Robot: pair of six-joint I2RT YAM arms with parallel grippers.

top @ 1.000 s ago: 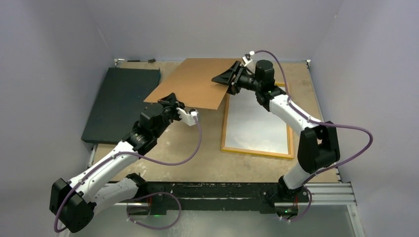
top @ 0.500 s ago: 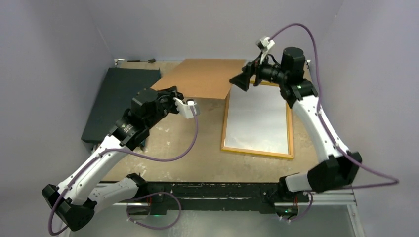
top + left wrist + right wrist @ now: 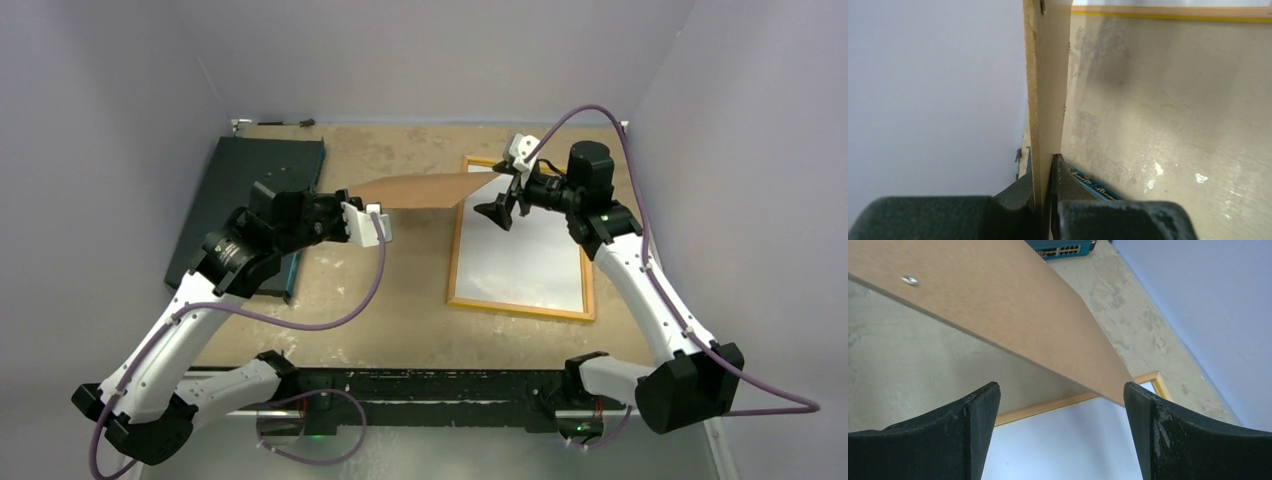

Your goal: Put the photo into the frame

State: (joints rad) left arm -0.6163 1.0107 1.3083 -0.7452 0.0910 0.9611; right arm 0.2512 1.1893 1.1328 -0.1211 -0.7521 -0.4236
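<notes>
The left hand (image 3: pixel 1044 195) was clamped on the brown board (image 3: pixel 420 190), holding it above the desk (image 3: pixel 400 300). The right hand (image 3: pixel 505 203) hung wide apart over the flat frame (image 3: pixel 520 309). A white sheet (image 3: pixel 525 255) inside was maybe the photo; closing it was left.

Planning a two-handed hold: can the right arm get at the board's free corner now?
Probably yes. The right gripper is open and sits just short of the corner of the board, with nothing between them. The left gripper pinches only the opposite end.
</notes>
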